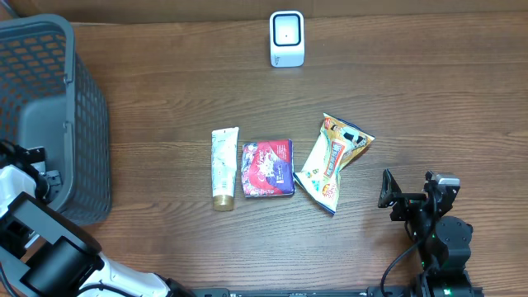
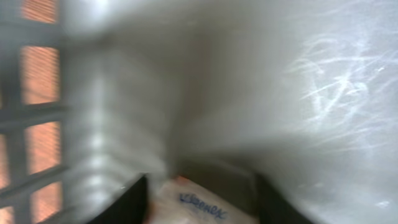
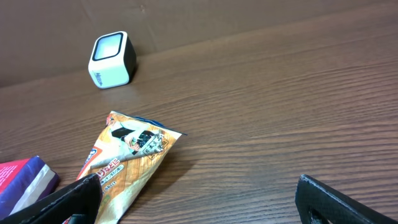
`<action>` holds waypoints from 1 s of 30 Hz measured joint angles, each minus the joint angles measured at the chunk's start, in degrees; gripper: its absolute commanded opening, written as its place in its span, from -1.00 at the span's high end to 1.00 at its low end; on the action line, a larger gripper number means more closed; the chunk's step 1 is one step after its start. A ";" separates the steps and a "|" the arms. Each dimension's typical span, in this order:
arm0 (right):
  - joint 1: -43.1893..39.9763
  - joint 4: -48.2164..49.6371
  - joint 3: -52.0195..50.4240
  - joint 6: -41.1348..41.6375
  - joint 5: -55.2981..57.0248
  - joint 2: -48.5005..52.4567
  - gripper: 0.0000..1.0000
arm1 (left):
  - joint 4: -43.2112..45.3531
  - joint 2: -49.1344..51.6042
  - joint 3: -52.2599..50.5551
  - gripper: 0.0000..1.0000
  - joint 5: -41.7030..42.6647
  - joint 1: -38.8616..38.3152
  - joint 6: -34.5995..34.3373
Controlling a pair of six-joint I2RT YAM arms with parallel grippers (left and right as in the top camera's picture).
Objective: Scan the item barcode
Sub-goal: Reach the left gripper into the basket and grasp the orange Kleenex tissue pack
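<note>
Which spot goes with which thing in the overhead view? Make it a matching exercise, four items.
Things:
1. white cube-shaped barcode scanner
2. grey plastic mesh basket
3. white squeeze tube with gold cap
4. yellow crinkled snack bag

Places:
A. just left of the red-and-blue square packet
B. far side of the brown wooden table, standing alone
C. left edge of the table
D. just right of that packet

Pairs: 1-B, 2-C, 3-A, 4-D
</note>
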 measured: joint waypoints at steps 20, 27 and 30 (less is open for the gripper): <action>0.00 0.00 -0.02 0.00 0.00 0.72 -1.00 | -2.78 0.28 1.11 -1.00 3.13 -0.94 -9.09; 0.00 0.02 -0.02 -0.02 0.00 1.33 -1.00 | -8.41 0.33 5.49 -1.00 3.08 -1.40 -8.31; 0.00 0.00 -0.02 0.02 0.00 1.33 -1.00 | -11.32 0.37 7.10 -0.95 3.10 -1.40 -5.70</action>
